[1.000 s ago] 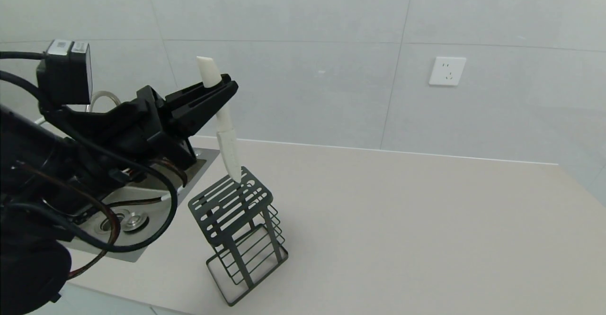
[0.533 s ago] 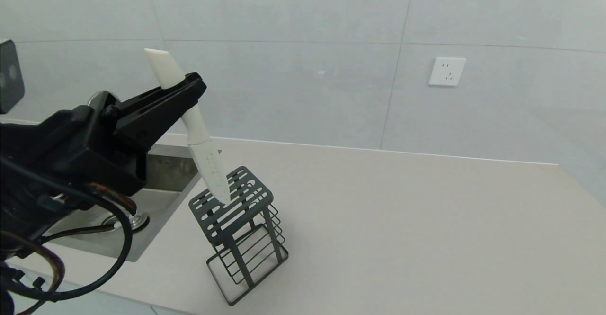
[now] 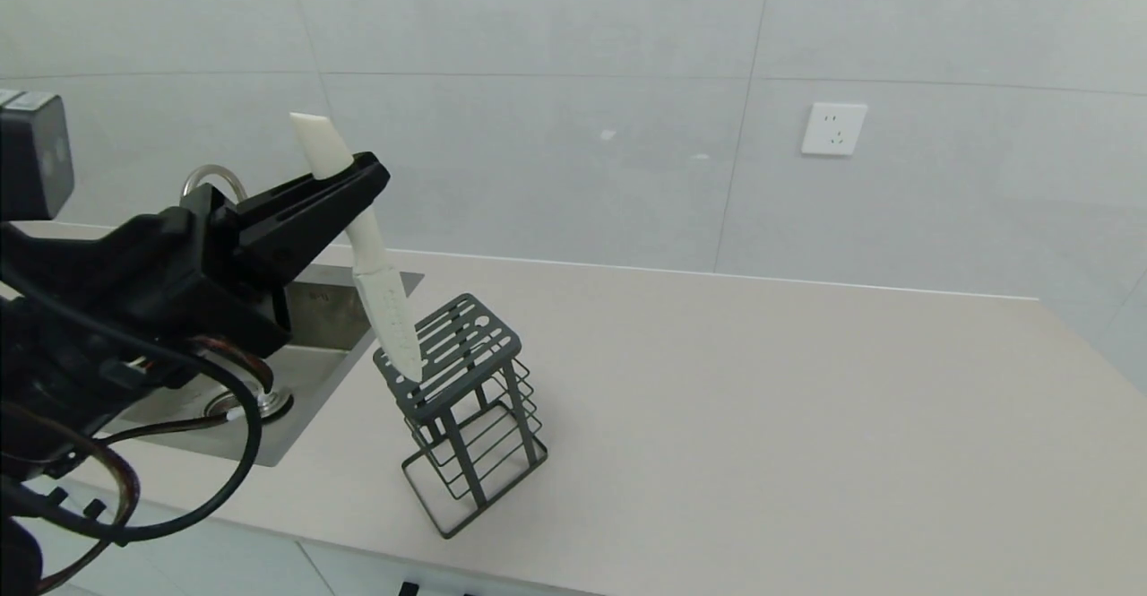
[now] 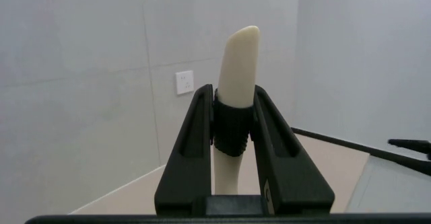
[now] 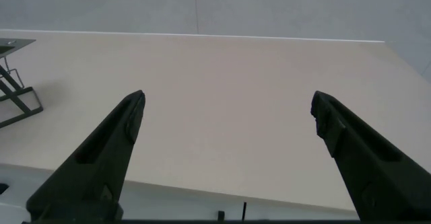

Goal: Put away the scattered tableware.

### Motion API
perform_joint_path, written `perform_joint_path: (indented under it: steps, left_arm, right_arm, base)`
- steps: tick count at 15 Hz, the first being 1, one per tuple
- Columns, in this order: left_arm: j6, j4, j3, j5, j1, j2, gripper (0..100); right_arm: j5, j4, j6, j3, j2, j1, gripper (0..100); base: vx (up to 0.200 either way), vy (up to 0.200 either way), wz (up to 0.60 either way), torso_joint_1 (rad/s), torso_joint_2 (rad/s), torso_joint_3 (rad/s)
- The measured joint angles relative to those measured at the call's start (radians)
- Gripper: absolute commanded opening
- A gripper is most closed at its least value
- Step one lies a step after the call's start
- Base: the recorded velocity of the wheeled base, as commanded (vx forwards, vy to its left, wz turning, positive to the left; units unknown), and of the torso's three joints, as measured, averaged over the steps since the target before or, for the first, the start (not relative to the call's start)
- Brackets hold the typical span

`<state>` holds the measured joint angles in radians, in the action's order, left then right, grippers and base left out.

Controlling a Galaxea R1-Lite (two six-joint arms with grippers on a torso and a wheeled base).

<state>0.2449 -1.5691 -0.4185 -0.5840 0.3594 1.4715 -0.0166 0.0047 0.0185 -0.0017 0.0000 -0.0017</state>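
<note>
White knife (image 3: 381,296) hangs blade-down, its handle pinched between the fingers of the left gripper (image 3: 363,179). The blade tip is held clear of the slotted top of the dark wire rack (image 3: 457,345), which stands on the desk (image 3: 762,417) just beside the sink (image 3: 309,367). The right gripper (image 5: 227,99) is spread wide above the desk.
</note>
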Motion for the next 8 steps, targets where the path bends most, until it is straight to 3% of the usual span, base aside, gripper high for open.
perform_joint_path:
  steps: [3, 8]
  left_arm:
    - [-0.001, 0.002, -0.007, 0.002, -0.012, 0.048, 0]
    - [-0.017, -0.001, -0.038, -0.008, 0.0, 0.12, 0]
  right_arm:
    - [0.0, 0.0, 0.0, 0.0, 0.0, 0.0, 100]
    - [0.0, 0.0, 0.0, 0.0, 0.0, 0.0, 100]
  base:
    - [-0.2, 0.0, 0.0, 0.007, 0.01, -0.006]
    - [0.0, 0.0, 0.0, 0.0, 0.0, 0.0]
